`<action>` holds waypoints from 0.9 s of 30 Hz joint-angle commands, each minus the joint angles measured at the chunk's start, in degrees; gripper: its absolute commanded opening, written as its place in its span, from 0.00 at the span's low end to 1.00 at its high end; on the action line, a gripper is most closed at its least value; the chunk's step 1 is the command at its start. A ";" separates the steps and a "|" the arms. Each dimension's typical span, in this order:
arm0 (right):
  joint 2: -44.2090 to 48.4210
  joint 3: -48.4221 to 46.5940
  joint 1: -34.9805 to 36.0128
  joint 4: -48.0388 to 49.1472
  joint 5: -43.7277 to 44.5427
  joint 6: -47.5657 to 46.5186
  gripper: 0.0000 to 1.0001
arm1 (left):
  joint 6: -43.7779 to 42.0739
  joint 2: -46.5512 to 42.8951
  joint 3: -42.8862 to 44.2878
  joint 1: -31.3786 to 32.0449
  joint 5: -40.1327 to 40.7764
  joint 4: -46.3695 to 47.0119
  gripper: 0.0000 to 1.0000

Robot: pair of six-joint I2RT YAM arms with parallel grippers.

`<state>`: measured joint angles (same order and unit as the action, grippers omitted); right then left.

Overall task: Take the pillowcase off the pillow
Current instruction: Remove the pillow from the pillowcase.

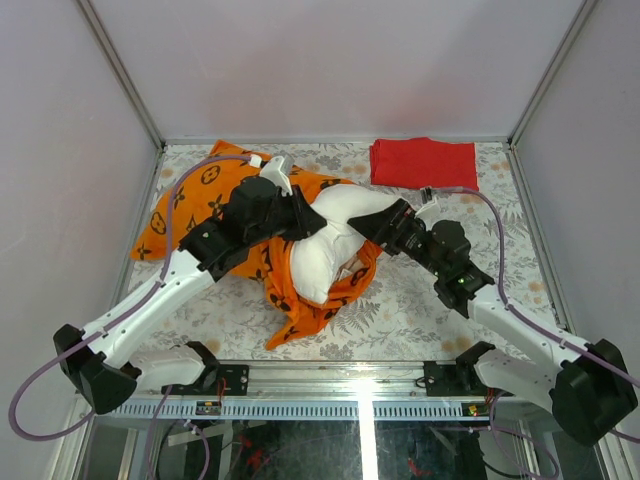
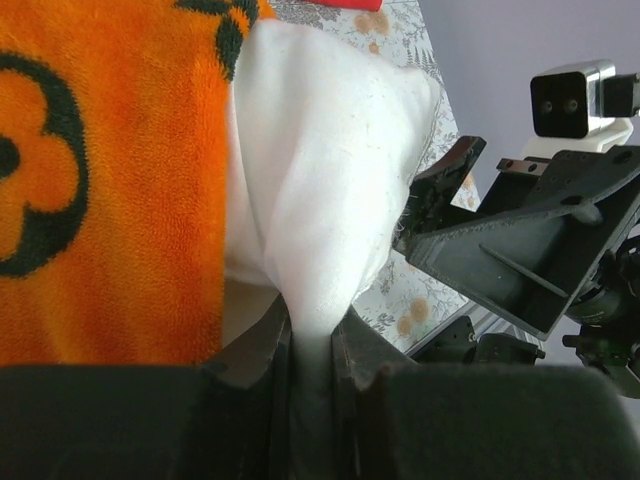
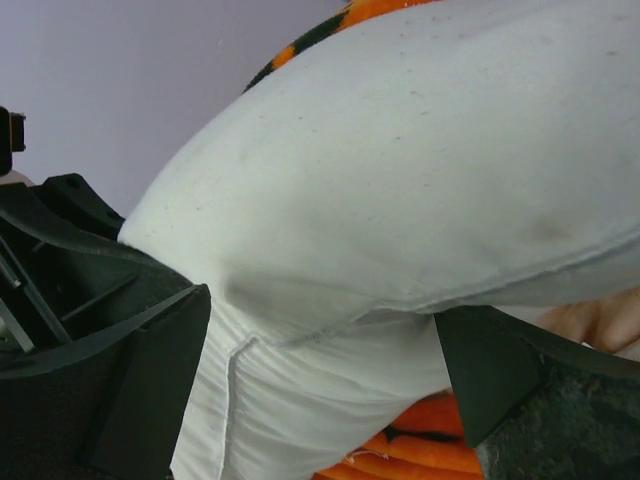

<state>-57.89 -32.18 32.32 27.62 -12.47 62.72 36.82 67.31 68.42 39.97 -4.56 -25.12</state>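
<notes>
The white pillow is held up above mid-table, most of it bare. The orange pillowcase with black motifs is bunched to its left and wraps its near end. My left gripper is shut on a pinch of white pillow fabric; in the left wrist view the gripper squeezes the pillow beside the pillowcase. My right gripper is open at the pillow's right edge; in the right wrist view the gripper has its jaws wide apart with the pillow bulging between them.
A folded red cloth lies at the back right. The floral table covering spreads under everything. Pale walls close the back and sides. A metal rail runs along the near edge between the arm bases.
</notes>
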 commanded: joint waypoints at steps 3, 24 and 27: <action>-2.95 -3.15 1.96 7.96 2.64 3.83 0.99 | 1.32 0.18 2.70 1.80 0.98 10.01 0.00; -0.92 7.09 4.51 13.32 14.49 14.37 0.99 | -1.66 3.86 14.04 1.79 4.60 6.76 0.00; -0.91 6.91 4.59 17.73 15.11 12.28 0.99 | -0.94 3.98 11.65 1.80 4.18 7.45 0.00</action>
<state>-58.83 -24.86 36.29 34.79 -0.47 75.92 35.00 72.69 79.13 41.21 0.64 -27.38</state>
